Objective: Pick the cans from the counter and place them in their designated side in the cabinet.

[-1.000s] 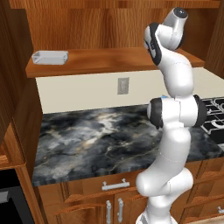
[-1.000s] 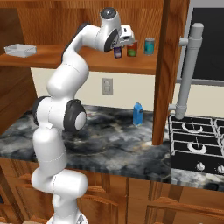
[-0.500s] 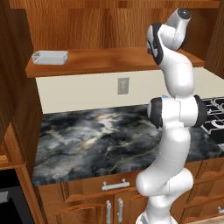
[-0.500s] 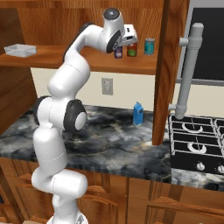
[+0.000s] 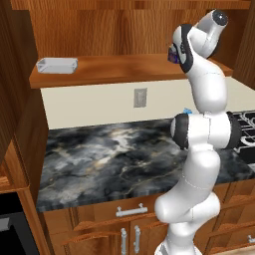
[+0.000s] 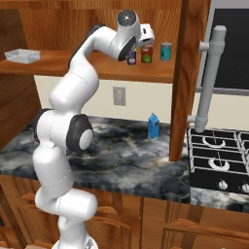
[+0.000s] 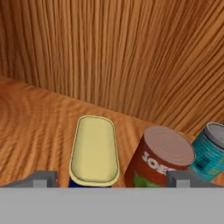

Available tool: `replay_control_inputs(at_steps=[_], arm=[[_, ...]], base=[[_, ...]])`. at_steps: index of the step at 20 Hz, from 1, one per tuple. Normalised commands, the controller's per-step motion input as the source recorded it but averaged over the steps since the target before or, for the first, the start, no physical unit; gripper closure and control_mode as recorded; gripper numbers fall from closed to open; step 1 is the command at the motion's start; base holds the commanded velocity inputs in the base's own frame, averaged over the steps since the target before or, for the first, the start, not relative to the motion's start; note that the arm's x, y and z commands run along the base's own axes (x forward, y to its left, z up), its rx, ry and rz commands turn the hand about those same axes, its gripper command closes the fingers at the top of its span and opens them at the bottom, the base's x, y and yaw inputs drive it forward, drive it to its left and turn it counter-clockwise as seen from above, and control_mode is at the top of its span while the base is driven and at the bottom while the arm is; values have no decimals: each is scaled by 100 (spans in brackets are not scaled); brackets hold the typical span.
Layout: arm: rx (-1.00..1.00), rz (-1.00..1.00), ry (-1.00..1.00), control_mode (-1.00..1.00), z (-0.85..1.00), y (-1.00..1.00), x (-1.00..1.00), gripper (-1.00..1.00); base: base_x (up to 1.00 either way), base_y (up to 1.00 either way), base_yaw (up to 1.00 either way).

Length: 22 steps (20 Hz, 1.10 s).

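Since both cans belong together on the cabinet (image 6: 58, 61) shelf, the gripper (image 7: 109, 177) stands spread above the blue can (image 7: 94, 151), lower centre, beside the red can (image 7: 159, 157).

Cream wall (image 5: 94, 102) with outlet (image 5: 140, 97); stove (image 6: 219, 160) at right.

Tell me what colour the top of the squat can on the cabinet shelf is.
Pale yellow top on the blue can, clearest in the hand view.
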Motion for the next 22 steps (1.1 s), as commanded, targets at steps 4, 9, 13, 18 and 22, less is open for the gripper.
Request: replay_control_inputs(at_steps=[4,9,13,18,22], arm=[[0,5,-23,-100,0,0,-53,-100],[0,5,-21,-100,0,11,-69,-100],[0,3,-10,-100,0,28,-78,-100],[-1,2,-7,-100,-1,36,-83,-100],[-1,2,-7,-100,-2,38,-86,-100]], base=[[0,0,0],[0,0,0],[0,0,0],[0,0,0],[0,0,0]])
